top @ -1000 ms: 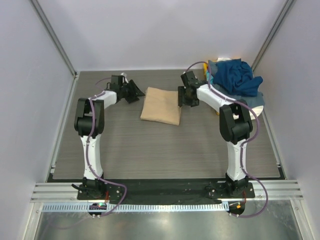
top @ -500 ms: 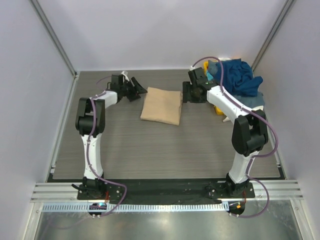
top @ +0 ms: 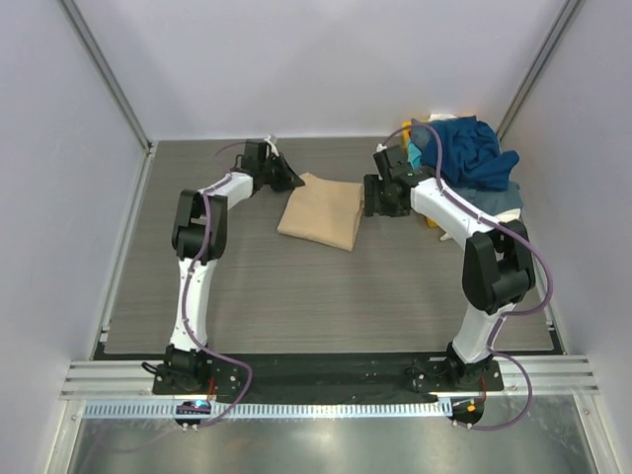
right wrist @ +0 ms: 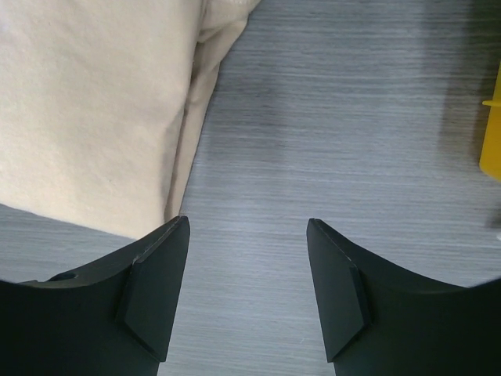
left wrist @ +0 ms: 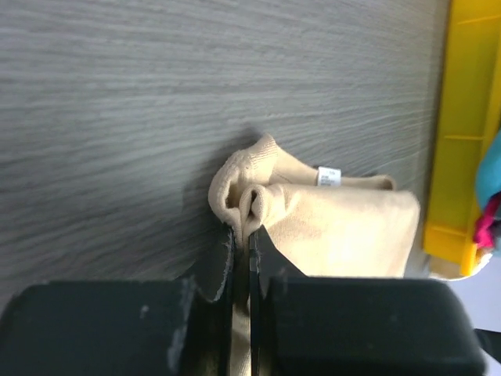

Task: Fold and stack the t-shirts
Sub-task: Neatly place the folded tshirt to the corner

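Tan t-shirt [top: 319, 210] — folded to a flat packet, mid-worktop [top: 247, 286], between the two arms. Far-left corner bunched and pinched in left pincer [left wrist: 243, 235], jaws closed on the cloth. Corner grip judged to be for dragging the folded packet towards the far left. Right pincer [right wrist: 244, 227] open, empty, low over bare worktop just beside the packet's right edge, drawing back up and away from that side. Packet near-square; long axis, if any, far-to-near, near end skewed slightly left. Small white label [left wrist: 329, 176] on the edge beside the pinched corner. Remaining t-shirts [top: 472, 153] — mostly blue, heaped unfolded at far right over a yellow bin [left wrist: 458, 117], apart from the packet.
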Tool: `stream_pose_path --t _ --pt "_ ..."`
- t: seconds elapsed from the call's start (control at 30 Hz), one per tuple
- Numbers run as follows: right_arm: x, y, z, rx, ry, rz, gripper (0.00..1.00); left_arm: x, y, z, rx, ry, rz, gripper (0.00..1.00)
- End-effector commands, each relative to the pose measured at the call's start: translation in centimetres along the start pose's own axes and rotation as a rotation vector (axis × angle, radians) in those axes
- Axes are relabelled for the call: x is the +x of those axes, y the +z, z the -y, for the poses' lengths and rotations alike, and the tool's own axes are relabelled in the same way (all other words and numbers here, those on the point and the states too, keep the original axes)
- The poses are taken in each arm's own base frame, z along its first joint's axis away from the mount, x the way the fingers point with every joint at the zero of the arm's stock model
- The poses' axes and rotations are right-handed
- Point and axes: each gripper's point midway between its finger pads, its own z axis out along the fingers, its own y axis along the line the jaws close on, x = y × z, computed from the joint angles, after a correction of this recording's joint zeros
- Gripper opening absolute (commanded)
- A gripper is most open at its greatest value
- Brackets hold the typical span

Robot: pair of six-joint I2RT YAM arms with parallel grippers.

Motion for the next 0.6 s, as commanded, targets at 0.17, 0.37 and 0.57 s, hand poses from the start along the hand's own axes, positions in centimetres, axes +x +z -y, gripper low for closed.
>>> stream_pose_path --t 0.17,0.37,0.57 --pt "-0.6 -4.1 0.0 -0.054 0.027 0.093 0.68 -6.9 -11.2 -5.5 -0.397 0.154 0.044 0.0" --pt "0.6 -6.3 -1.1 -0.155 0.054 0.116 0.68 -14.5 -19.2 -14.5 -0.523 0.12 0.122 0.0" --pt "2.1 -8.3 -1.8 -0.235 0.056 0.121 0.68 -21.9 -24.9 -22.6 -0.691 0.107 0.271 0.12"
